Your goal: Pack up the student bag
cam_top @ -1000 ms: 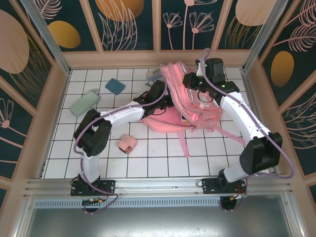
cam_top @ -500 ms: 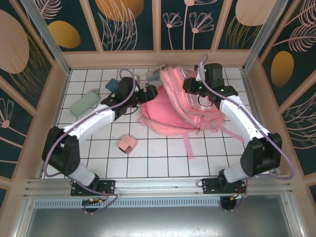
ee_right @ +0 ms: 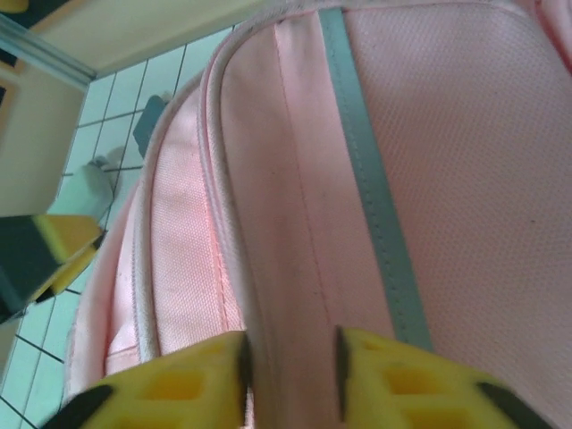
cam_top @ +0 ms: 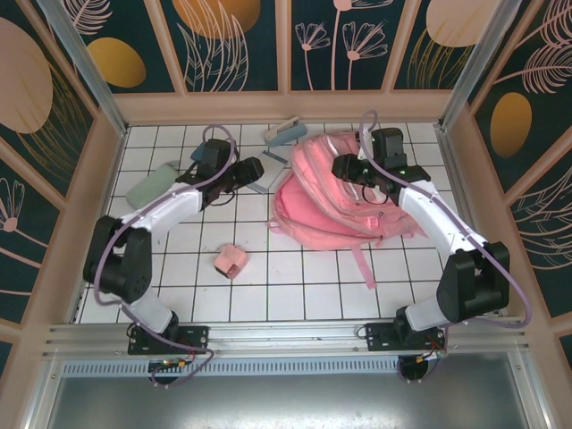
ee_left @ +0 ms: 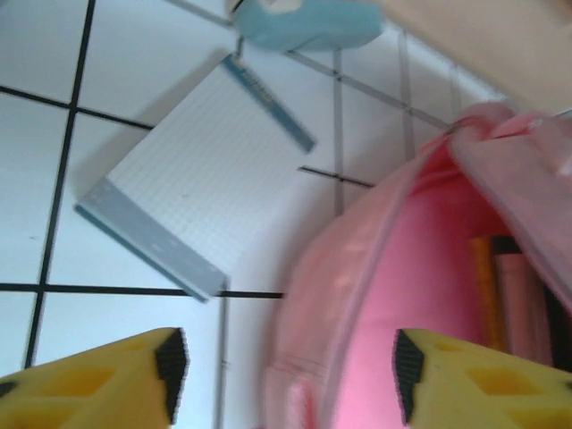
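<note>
White gridded worktop (cam_top: 295,286), enclosed by dark floral-panelled walls (cam_top: 241,45). The student bag (cam_top: 335,201) lies at its far right. Left end effector (ee_left: 288,362) is spread wide and empty; right end effector (ee_right: 290,357) is slightly parted astride the bag's seam.

The pink bag (ee_right: 465,179) takes most of the view, its woven fabric very near. A grey strip (ee_right: 368,188) runs down it from the top edge. Left of the strip, curved seams follow the bag's rounded side. At the bottom, the yellow fingers (ee_right: 179,389) of the end effector (ee_right: 290,380) stand a little apart, with bag fabric in the gap. On the left is the white tiled tabletop (ee_right: 118,92) with a small teal thing (ee_right: 148,121) on it, and a beige wall (ee_right: 134,36) behind. A black and yellow part (ee_right: 40,255) is at the left edge; it is a finger of the left end effector.
</note>
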Robot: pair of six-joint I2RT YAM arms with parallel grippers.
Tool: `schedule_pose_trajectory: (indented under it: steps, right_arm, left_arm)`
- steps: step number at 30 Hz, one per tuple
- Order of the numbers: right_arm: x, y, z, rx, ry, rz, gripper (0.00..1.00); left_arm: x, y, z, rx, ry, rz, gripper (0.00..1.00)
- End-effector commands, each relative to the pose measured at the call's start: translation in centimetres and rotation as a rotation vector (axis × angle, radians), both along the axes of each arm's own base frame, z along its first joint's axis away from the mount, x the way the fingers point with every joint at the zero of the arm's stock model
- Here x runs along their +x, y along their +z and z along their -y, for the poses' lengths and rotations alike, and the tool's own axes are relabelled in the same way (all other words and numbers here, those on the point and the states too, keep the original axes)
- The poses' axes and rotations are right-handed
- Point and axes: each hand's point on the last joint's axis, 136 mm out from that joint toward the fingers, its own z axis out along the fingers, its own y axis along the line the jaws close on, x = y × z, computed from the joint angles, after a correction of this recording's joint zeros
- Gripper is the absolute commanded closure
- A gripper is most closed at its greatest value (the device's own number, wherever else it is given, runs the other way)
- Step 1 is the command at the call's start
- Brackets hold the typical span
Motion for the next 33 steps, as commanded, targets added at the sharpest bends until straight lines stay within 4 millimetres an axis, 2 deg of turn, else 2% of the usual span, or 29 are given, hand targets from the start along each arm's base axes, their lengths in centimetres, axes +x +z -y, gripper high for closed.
schedule_pose_trajectory:
  steps: [1, 4, 8, 11, 14, 18, 23, 29, 33]
  right_arm:
    - [0.3, 0.7, -0.7, 0.015, -0.008, 0.031, 0.6]
    - [0.0, 1.0, -1.7, 0.018, -0.004, 0.038, 0.56]
    - [-0.3, 1.0, -3.8, 0.012, 0.011, 0.054, 0.53]
    - [-0.4, 1.0, -5.5, -0.007, 0.012, 0.07, 0.52]
    - [-0.4, 1.2, -7.2, -0.018, 0.023, 0.093, 0.5]
    - [-0.2, 0.6, -9.4, -0.016, 0.061, 0.085, 0.5]
    - [0.3, -0.5, -12.0, -0.029, 0.107, 0.069, 0.5]
    - [0.6, -1.9, -15.2, -0.024, 0.154, 0.044, 0.5]
    - [0.4, -3.1, -17.3, -0.022, 0.195, 0.02, 0.5]
  left_arm:
    - [2.4, -1.9, 0.4, 0.01, -0.027, -0.011, 0.47]
    - [4.6, -3.8, 0.8, 0.023, -0.031, -0.041, 0.59]
    - [6.9, -6.1, 2.1, 0.008, -0.045, -0.085, 0.66]
    - [7.7, -7.8, 2.6, -0.015, -0.036, -0.121, 0.68]
    - [7.4, -9.9, 2.8, -0.03, -0.021, -0.164, 0.71]
    - [5.8, -12.0, 1.7, -0.001, 0.004, -0.22, 0.77]
    - [2.4, -13.4, -1.0, 0.109, 0.033, -0.273, 0.83]
    - [-2.5, -14.3, -5.8, 0.243, 0.086, -0.331, 0.84]
    - [-4.5, -13.8, -9.1, 0.309, 0.119, -0.346, 0.82]
